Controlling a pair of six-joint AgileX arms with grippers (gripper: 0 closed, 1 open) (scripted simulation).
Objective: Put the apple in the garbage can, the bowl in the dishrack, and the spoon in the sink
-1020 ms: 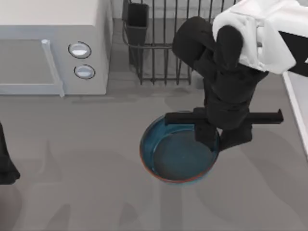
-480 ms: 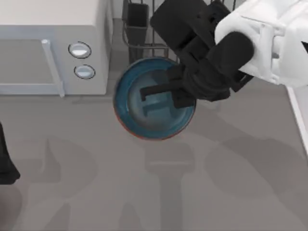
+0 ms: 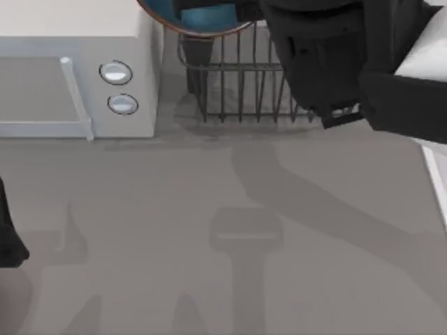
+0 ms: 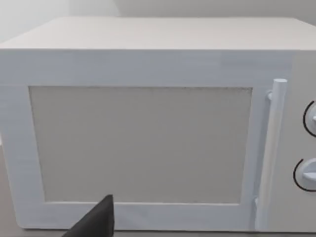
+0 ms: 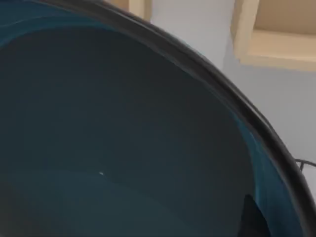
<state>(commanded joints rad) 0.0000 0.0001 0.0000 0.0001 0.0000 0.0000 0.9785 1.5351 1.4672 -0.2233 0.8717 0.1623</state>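
Note:
The teal-blue bowl (image 3: 164, 14) with its reddish-brown rim hangs at the far edge of the top view, above the dishrack's (image 3: 237, 84) near left corner and its dark utensil cup (image 3: 198, 52). My right gripper (image 3: 209, 8) is shut on the bowl, and the black right arm (image 3: 335, 56) reaches over the rack. The bowl's dark teal inside (image 5: 108, 128) sits close up in the right wrist view. The apple, the spoon and the garbage can are out of view. My left arm (image 3: 8, 237) stays parked at the table's left edge.
A white microwave (image 3: 70, 63) with two round knobs stands at the back left, facing the left wrist camera (image 4: 148, 143). The sink's pale rim (image 3: 436, 178) runs along the right edge. The grey tabletop (image 3: 209, 244) lies open in front.
My right gripper has carried the bowl up and away from the table's middle, past the microwave's corner, to above the dishrack's left corner. The left arm has not moved.

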